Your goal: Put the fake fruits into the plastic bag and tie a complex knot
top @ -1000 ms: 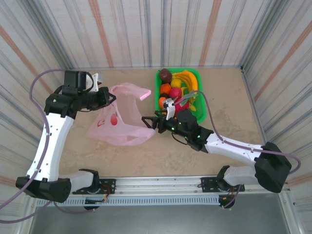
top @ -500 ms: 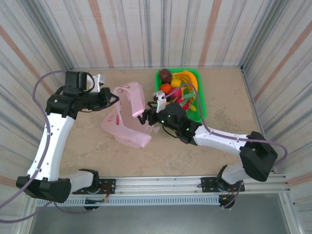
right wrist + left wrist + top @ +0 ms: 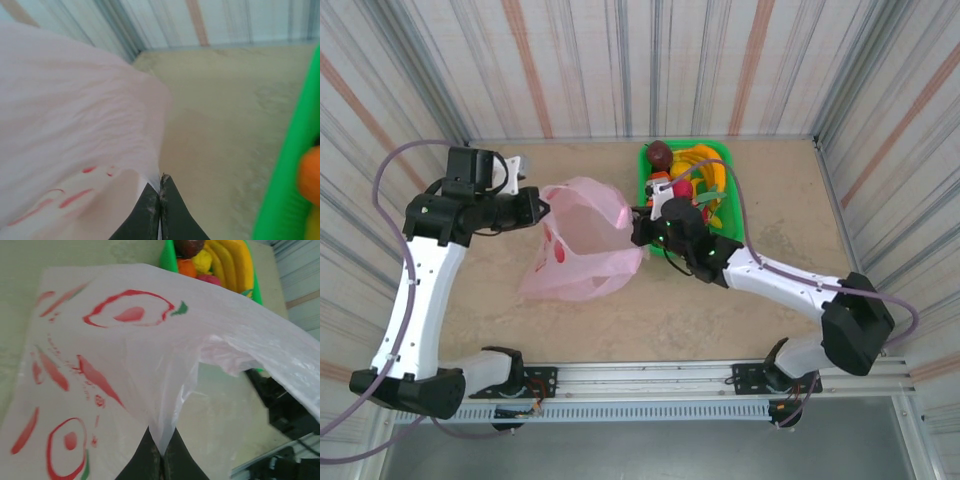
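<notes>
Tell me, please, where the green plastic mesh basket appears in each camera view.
Top external: the green plastic mesh basket sits upper centre-right, near the far wall.
Left wrist: basket at the top edge.
Right wrist: basket as a blurred green band at the right edge.
Shared landmark: the translucent pink plastic bag, beside the basket.

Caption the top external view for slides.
Left claw and right claw hold the plastic bag open beside the basket of fake fruits.
</notes>
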Robot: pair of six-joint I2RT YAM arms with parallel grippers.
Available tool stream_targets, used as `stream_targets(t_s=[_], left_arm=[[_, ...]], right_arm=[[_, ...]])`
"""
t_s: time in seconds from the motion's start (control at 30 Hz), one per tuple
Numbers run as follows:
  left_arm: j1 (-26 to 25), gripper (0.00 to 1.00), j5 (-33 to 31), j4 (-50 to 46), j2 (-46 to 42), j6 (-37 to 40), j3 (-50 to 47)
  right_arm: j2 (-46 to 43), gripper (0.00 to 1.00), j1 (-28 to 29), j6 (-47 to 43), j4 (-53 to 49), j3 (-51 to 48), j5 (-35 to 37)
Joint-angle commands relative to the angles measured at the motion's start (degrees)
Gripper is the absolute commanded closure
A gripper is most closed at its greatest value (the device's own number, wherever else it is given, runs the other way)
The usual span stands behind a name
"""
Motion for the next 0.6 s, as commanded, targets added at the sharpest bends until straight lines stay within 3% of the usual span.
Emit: stream_targets(t_s=[0.0,0.37,0.43,0.57], left_arm=[[1.0,1.0,-8.6,-7.2,0.5,6.4,3.4],[6.7,1.0,-6.9,-9.9,5.1,10.3,8.3],[6.6,1.0,-0.8,-7.3,5.3,9.4,7.1],[5.7,0.85,12.6,1.8,3.2,5.3,0.9]], right_arm=[[-4.1,1.0,-3.0,1.6,-15.5,2.9,-0.1],[-9.5,1.0,-10.8,1.1,-30.9,1.7,-4.1],[-9.3,1.0,-10.6,1.4,-29.7,1.8,-6.4],[-8.2,1.0,-9.0,3.3,-26.0,2.0,-8.8]])
